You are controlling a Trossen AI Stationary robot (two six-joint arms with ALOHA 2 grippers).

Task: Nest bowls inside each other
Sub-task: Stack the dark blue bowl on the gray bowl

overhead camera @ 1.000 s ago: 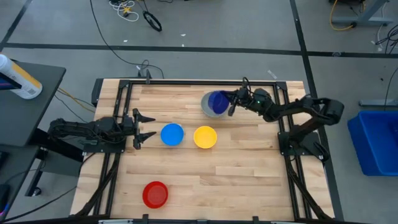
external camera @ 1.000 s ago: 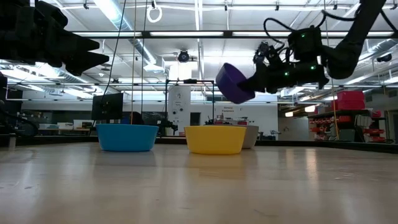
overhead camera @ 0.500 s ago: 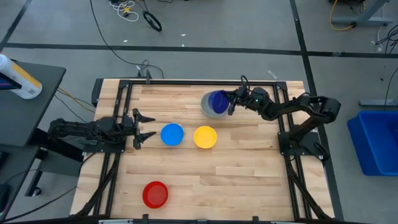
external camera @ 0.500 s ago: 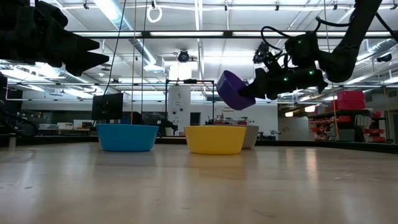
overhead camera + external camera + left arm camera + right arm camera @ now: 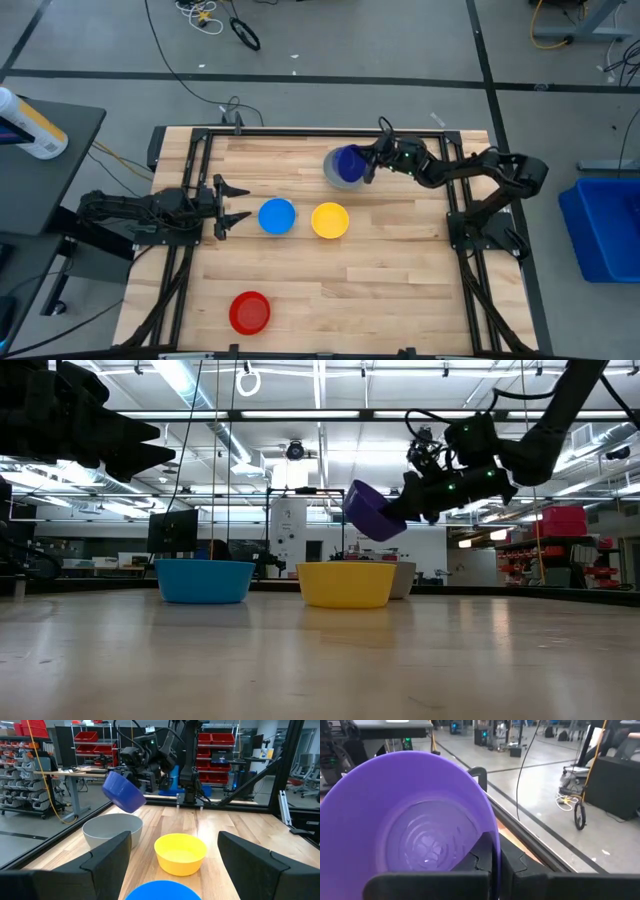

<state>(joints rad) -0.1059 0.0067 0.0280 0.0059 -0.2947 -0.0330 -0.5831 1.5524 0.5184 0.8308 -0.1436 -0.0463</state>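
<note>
Fingers of the right gripper (image 5: 371, 166) pinch the rim of the dark blue bowl (image 5: 347, 162), holding it tilted in the air above the grey bowl (image 5: 332, 176) at the worktop's (image 5: 400, 270) one o'clock. Near the centre sit the light blue bowl (image 5: 277, 216) and yellow bowl (image 5: 330, 220); the red bowl (image 5: 250, 312) lies at seven o'clock. At nine o'clock the left gripper (image 5: 230, 205) waits, fingers spread wide, holding nothing.

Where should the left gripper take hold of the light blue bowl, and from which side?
Grip the rim of the light blue bowl on the wall nearest the open left gripper, coming from above. It stands upright, mouth up, and the yellow bowl crowds the far side.
</note>
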